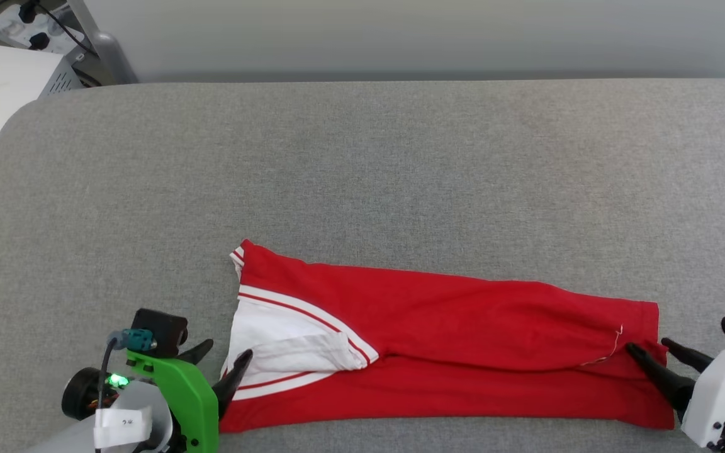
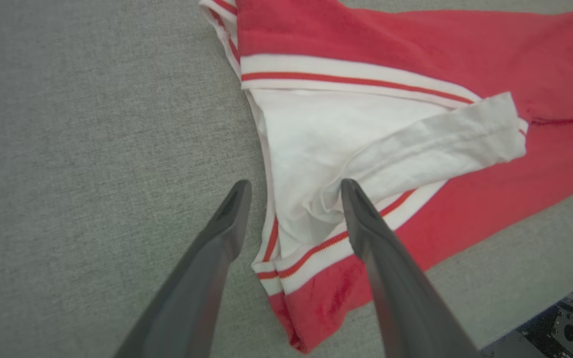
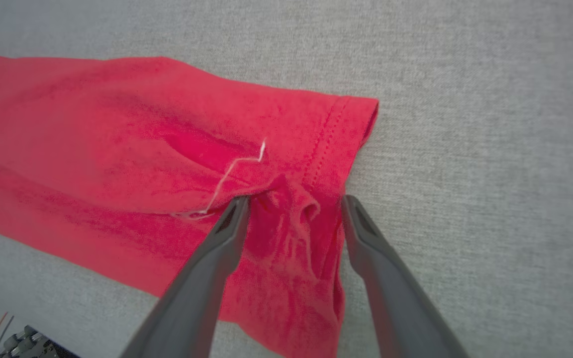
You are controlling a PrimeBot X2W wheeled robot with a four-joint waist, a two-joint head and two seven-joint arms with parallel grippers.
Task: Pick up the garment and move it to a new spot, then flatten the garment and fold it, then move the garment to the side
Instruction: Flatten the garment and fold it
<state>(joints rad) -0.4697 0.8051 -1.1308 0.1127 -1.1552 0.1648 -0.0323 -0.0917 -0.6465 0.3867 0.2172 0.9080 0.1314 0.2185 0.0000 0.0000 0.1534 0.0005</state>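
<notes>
Head view / shirt: shirt [image 1: 450,340] lies folded lengthwise into a long strip along the near edge of the table [image 1: 362,157], between my two hands.
Head view / L hand: L hand [image 1: 228,349] is at the sleeve end, fingers spread, holding nothing.
Head view / R hand: R hand [image 1: 647,345] is at the hem end, fingers apart, nothing pinched.
L wrist view / fingers: one tip is over bare table just beside the shirt's edge, the other over the white sleeve [image 2: 346,134], w/ striped trim between them. Can't tell if they touch the cloth.
R wrist view / fingers: they straddle a bunched ridge by the hem [image 3: 338,129]. A loose thread [image 3: 237,169] sits near one tip.
Handling: my guess is light, soft and limp, not fragile. It'll sag and come unfolded if lifted by one layer, and prob drags on the fabric top.
Grip: take all layers at each end, both hands together. L should pinch trim plus the red under it, not only the loose sleeve flap. R should pinch the bunched ridge inboard of the hem stitching.
</notes>
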